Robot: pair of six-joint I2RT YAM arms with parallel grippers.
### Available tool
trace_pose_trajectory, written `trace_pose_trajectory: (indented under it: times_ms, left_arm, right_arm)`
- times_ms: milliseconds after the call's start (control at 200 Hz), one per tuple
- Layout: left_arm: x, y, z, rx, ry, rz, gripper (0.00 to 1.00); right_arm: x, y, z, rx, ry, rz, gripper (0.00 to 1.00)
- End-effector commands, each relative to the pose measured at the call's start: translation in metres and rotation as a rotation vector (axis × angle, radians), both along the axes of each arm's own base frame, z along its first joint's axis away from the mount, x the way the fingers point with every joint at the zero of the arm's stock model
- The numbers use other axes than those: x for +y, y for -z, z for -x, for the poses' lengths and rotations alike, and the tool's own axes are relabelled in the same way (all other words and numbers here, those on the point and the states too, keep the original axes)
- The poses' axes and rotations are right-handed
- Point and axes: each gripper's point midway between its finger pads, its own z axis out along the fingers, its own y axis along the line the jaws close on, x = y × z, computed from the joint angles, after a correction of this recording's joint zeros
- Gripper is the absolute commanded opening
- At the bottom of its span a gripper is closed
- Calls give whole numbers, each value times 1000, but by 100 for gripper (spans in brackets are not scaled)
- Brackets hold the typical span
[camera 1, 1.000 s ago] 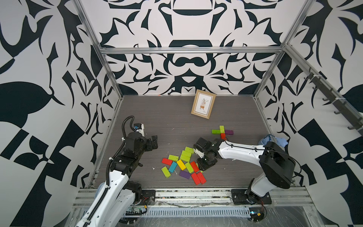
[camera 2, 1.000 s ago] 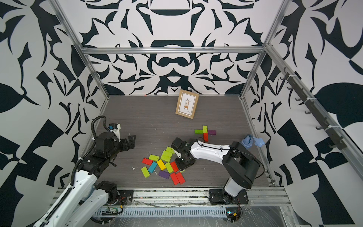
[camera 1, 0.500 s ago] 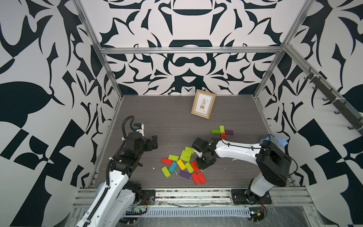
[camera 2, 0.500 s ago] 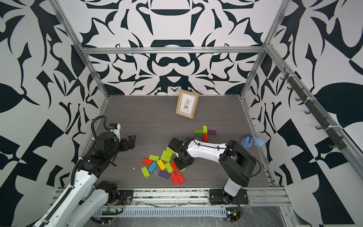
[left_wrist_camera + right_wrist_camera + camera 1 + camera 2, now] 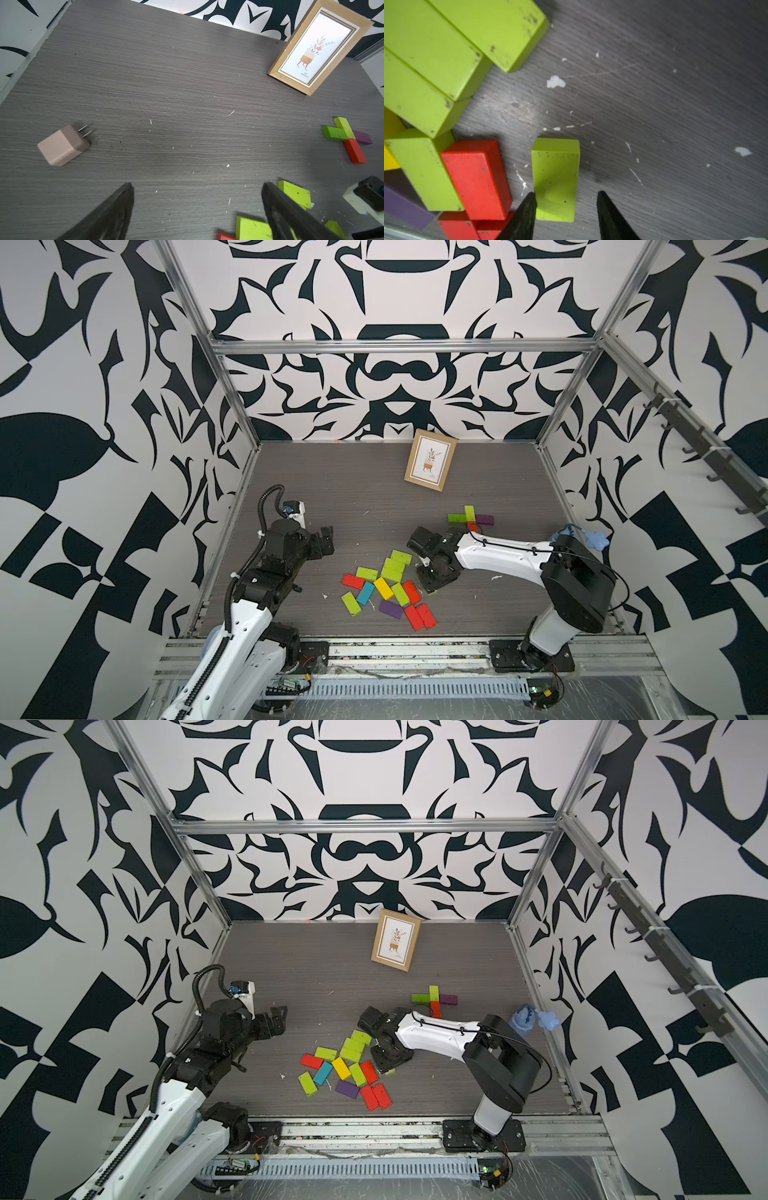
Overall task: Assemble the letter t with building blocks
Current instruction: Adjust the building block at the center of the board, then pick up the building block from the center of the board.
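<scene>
Right wrist, lime block (image 5: pixel 555 178) between parted hand (image 5: pixel 566 193) tips

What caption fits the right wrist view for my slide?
Right gripper, jaws parted, straddles a lone lime green block beside the block pile on the grey table.

The right arm (image 5: pixel 498 556) has swung a little toward the back wall. Its elbow (image 5: pixel 577 585) has drawn in from the right edge, and the right gripper (image 5: pixel 434 577) now stands slightly farther from the loose building blocks (image 5: pixel 392 568) than a second ago. Most of the elbow's shift came in the first half second. In the right wrist view the jaws stand apart about a lime green block (image 5: pixel 555 176), one touching its side and the other clear of it; the earlier top views are too small to show this.
</scene>
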Motion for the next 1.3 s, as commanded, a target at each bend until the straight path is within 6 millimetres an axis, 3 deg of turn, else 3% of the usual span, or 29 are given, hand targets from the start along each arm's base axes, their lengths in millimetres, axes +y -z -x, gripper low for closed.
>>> trace_pose_trajectory:
  times_ms: [0,150,460,610,775,1020,1300]
  left_arm:
    - [1,-10,-2,-27,-10,11,100]
    - [1,-9,-2,-23,-11,10,100]
    - [1,-8,-2,-20,-12,8,100]
    - [1,-7,-2,-18,-14,7,100]
    - [1,-8,-2,-21,-12,8,100]
    - [0,-8,-2,-21,-10,9,100]
    - [-1,-10,-3,-27,-4,9,100]
  right_arm:
    - [7,-4,-4,-6,-1,-26,50]
    - [17,-6,-3,7,-19,-78,49]
    - [17,3,-8,6,18,-41,45]
    - [12,7,-12,-10,64,-9,40]
    - [3,0,-20,-67,117,11,27]
    - [-28,-14,-34,-111,202,27,23]
    - [-91,-29,-58,-99,371,-27,23]
